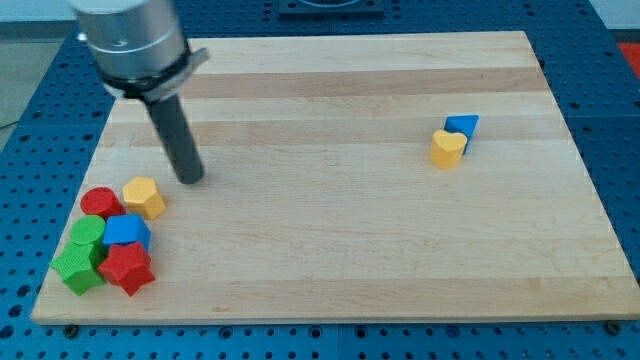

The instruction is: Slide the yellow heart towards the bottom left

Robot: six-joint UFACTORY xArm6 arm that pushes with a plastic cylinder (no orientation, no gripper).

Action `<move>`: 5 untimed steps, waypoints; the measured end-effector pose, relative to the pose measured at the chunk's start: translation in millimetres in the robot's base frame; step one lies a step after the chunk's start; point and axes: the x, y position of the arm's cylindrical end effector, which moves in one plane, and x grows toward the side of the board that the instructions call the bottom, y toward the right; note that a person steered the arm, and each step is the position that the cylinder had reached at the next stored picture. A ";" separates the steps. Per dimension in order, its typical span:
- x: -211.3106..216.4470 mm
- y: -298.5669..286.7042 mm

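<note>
The yellow heart (448, 148) lies on the wooden board at the view's right, touching a blue triangle (463, 126) just above and to its right. My tip (190, 178) rests on the board at the view's left, far from the heart. It is just above and to the right of a yellow hexagon-like block (145, 197), with a small gap between them.
A cluster sits at the view's bottom left: a red cylinder (100, 203), a blue block (126, 231), a green block (89, 235), a green star (77, 270) and a red star (127, 268). The wooden board's (330, 250) left edge is close to them.
</note>
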 end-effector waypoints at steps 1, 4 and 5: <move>12.0 -12.5; 21.5 -1.0; 21.5 48.1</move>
